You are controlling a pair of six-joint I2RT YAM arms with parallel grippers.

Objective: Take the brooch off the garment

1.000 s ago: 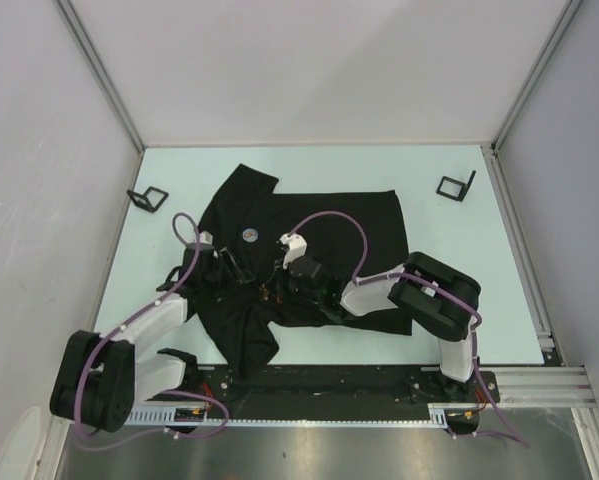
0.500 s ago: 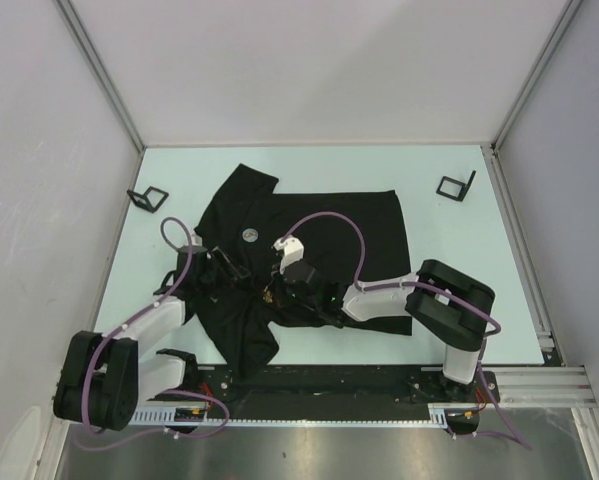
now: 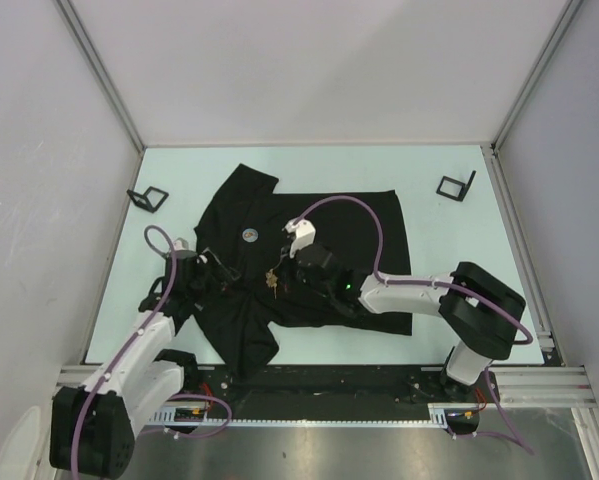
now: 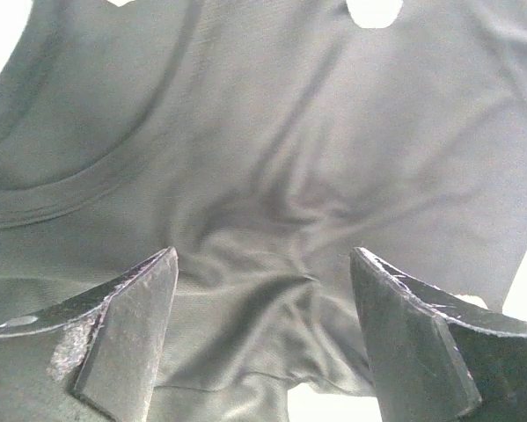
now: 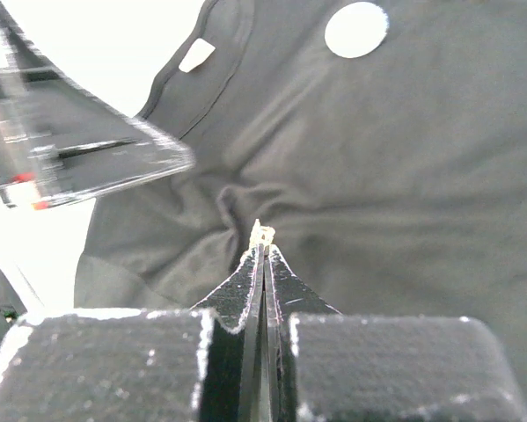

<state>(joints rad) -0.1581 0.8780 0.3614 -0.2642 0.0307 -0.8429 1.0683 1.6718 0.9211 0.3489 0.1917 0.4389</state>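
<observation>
Black garment (image 3: 344,235) on pale table (image 3: 449,250)

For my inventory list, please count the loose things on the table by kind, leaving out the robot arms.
garment: 1
brooch: 1
black wire stands: 2
Total: 4

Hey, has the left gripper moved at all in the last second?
Yes. In the overhead view the left gripper has slid left over the garment, nearer the table's left edge, jaws open.
</observation>
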